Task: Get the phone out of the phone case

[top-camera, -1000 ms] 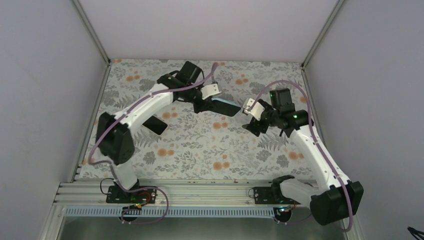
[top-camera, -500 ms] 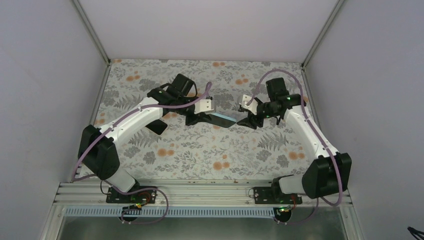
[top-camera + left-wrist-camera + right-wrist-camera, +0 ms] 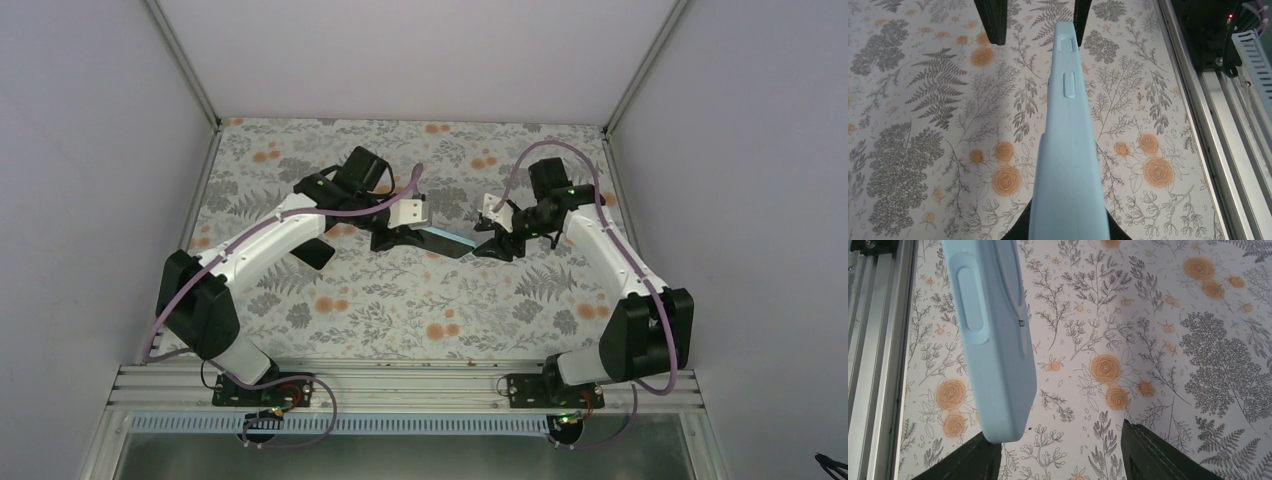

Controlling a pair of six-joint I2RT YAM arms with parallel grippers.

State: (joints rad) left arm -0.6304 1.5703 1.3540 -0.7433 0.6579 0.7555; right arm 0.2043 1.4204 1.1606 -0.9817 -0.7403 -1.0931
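Note:
My left gripper [image 3: 402,236] is shut on one end of the light-blue phone case [image 3: 452,240] and holds it edge-on above the table. In the left wrist view the case [image 3: 1068,130] runs up from my gripper [image 3: 1068,232] and ends between the right gripper's fingers [image 3: 990,20]. My right gripper [image 3: 497,241] is open at the case's free end. In the right wrist view the case [image 3: 990,335] hangs just above the left finger [image 3: 963,460] of the gripper [image 3: 1058,455], not clamped. A flat black slab [image 3: 315,251], which looks like the phone, lies under the left arm.
The floral table cover [image 3: 400,300] spreads below both arms. The aluminium rail [image 3: 400,385] with the arm bases runs along the near edge and shows in the wrist views [image 3: 1218,110]. Grey walls close in left, right and back.
The left arm moved slightly nearer with the case. The right gripper moved left to the case's free end, which now sits between its open fingers.

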